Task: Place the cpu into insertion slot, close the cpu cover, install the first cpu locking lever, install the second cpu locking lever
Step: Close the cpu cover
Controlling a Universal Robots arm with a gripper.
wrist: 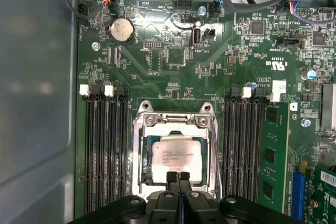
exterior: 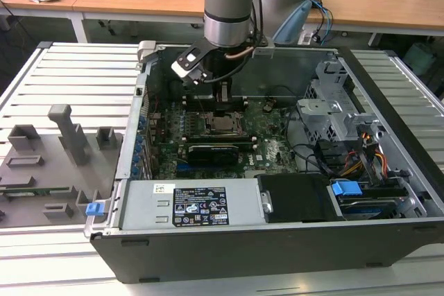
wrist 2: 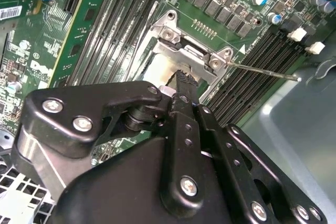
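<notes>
The cpu (wrist: 176, 155), pale with a silver face, lies in the insertion slot (wrist: 142, 182) on the green board. The cpu cover (wrist: 176, 121), a metal frame with a square window, lies flat around it. My gripper (wrist: 178, 176) is shut with nothing between its fingers, and its tips are at the edge of the cpu and cover. In the exterior view the gripper (exterior: 223, 104) hangs just over the cpu (exterior: 223, 125) inside the computer case. In the second wrist view a thin locking lever (wrist 2: 262, 72) sticks out sideways from the socket bracket (wrist 2: 189, 51), beyond the fingertips (wrist 2: 184, 80).
Black memory slots (wrist: 105, 150) flank the socket on both sides, with a green memory stick (wrist: 273, 156) in one. Cables (exterior: 326, 157), a drive cage (exterior: 333, 112) and a power supply (exterior: 198, 206) crowd the case. A grey fixture tray (exterior: 48, 164) lies at the exterior view's left.
</notes>
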